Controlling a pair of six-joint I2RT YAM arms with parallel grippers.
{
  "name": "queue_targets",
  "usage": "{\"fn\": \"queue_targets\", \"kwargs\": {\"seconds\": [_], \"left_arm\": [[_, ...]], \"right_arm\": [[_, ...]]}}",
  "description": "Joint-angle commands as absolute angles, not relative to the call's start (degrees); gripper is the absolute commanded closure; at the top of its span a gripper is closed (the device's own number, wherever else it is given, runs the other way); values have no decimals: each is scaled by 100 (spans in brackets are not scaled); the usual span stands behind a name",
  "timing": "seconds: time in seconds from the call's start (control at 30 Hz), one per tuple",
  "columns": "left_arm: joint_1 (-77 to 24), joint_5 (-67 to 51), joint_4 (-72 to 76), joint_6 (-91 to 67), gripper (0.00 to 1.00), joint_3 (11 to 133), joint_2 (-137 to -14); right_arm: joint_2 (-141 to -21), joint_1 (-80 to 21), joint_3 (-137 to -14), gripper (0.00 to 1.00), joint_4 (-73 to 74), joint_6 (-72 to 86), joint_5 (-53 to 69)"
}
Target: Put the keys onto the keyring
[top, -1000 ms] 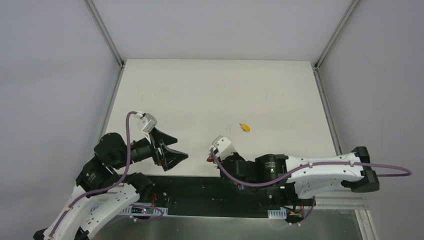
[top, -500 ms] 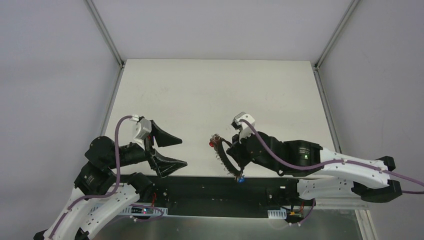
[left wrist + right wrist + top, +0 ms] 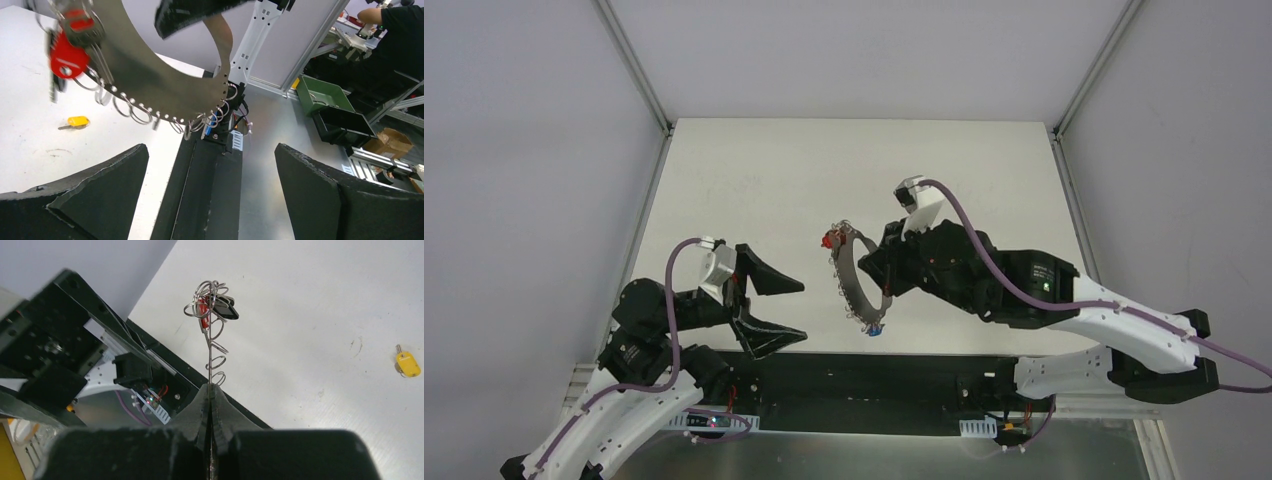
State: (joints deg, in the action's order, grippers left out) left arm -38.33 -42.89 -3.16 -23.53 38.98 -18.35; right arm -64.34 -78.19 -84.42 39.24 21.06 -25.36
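My right gripper (image 3: 879, 276) is shut on the edge of the keyring (image 3: 856, 285), a flat silver band with small wire loops along its rim, and holds it upright in the air over the table's near half. A red-headed key (image 3: 829, 240) hangs at its top and a blue tag (image 3: 876, 328) at its bottom. The right wrist view shows the keyring (image 3: 210, 342) edge-on, rising from the closed right gripper (image 3: 211, 388). A yellow-headed key (image 3: 407, 364) lies alone on the table. My left gripper (image 3: 802, 313) is open, left of the ring and apart from it. From the left gripper (image 3: 211, 149) the keyring (image 3: 150, 85) is in front.
The white table (image 3: 824, 170) ends in a black base strip (image 3: 864, 375) at its near edge. Metal frame posts (image 3: 634, 65) run along both sides. The left wrist view shows a green bin (image 3: 320, 92) beyond the table.
The right arm has lifted the keyring off the near edge and carried it up and away, and the ring now stands upright. The left gripper shifted slightly and stayed open.
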Motion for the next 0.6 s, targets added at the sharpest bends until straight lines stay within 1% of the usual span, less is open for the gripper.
{"fn": "queue_targets", "kwargs": {"seconds": [0.0,0.2,0.57], "left_arm": [[-3894,-4555,819,-2685,1,3593,-1792],[-3894,-4533,1046,-2708,2,3389,-1805],[-3894,-3854,1747,-2661,4,2948,-1693]], "right_arm": [[-6723,-7671,-9243,100,3968,2453,-2873],[-6996,-7293,-9648,100,4058,2969,-2709],[-7117,-6941,-9779,100,3774,3544,-1877]]}}
